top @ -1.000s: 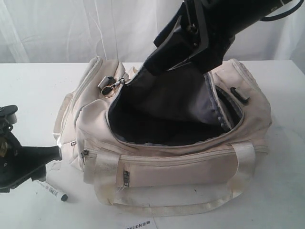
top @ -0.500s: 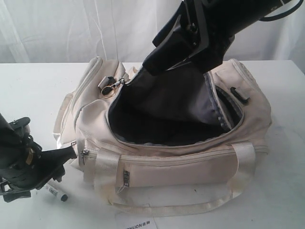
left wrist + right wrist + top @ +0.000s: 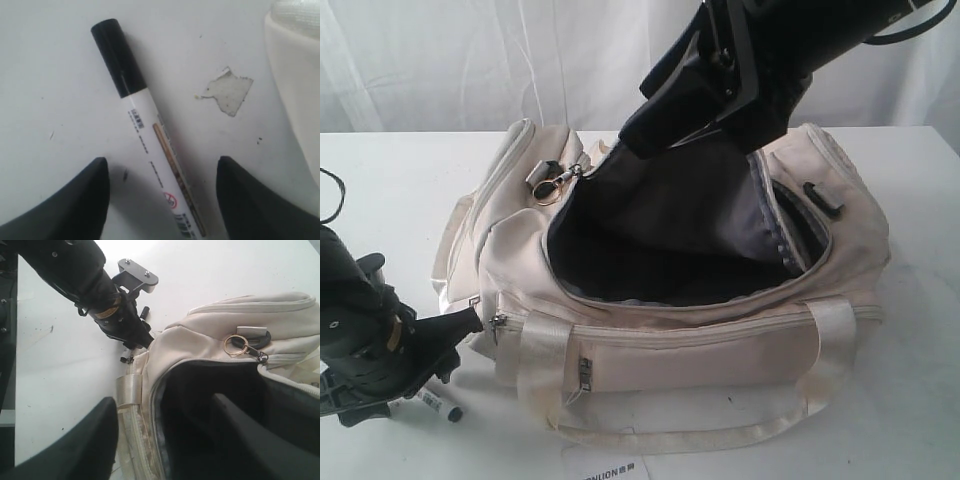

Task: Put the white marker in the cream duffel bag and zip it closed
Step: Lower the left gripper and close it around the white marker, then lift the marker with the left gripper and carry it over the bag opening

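Observation:
The white marker (image 3: 440,405), black-capped, lies flat on the table in front of the left end of the cream duffel bag (image 3: 720,350). My left gripper (image 3: 455,350) is low over it. In the left wrist view the marker (image 3: 150,145) runs between the open fingers (image 3: 75,205) without touching either. The bag's main zip is open, showing dark lining (image 3: 660,240). My right gripper (image 3: 630,150) is above the bag's opening. Its jaws (image 3: 170,440) stand wide, both fingers in the air above the bag (image 3: 215,330), with nothing between them.
A metal key ring with clip (image 3: 548,187) hangs at the bag's left end. A printed paper slip (image 3: 605,468) lies at the table's front edge. A chipped patch (image 3: 227,92) marks the tabletop near the marker. A white curtain hangs behind the table.
My left arm has swung in from the left and come down over the marker, now covering part of it. The right arm and the bag have stayed put.

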You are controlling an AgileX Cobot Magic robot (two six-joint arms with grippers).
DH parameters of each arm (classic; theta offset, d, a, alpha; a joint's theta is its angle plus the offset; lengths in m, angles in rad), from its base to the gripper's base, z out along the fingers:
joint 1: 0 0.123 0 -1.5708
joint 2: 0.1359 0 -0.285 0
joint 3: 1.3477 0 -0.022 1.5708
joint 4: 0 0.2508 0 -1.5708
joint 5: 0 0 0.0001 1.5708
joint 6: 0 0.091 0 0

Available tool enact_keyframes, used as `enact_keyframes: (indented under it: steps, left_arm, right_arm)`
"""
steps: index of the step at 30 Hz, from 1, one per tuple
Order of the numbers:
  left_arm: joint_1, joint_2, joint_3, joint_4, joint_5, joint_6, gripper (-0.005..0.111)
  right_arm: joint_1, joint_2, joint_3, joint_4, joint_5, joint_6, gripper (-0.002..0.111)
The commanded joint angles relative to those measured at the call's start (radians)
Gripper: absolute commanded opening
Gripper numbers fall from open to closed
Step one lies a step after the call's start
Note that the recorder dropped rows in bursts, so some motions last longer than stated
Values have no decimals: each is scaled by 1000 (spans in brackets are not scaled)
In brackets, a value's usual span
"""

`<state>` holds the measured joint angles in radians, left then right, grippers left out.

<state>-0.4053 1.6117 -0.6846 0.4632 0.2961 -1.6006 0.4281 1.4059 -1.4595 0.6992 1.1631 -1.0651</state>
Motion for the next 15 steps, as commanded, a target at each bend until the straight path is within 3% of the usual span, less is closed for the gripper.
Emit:
enact_keyframes:
  steps: [1, 9, 15]
  left_arm:
    - [5, 30, 8, -16, -5, -24, 46]
    - [5, 28, 8, -26, 10, 54, 0]
    - [5, -89, 8, -28, 32, 311, 0]
  right_arm:
    - [1, -7, 6, 9, 1, -13, 52]
    - [1, -7, 6, 22, -4, -13, 52]
    - [1, -9, 6, 24, -4, -15, 52]
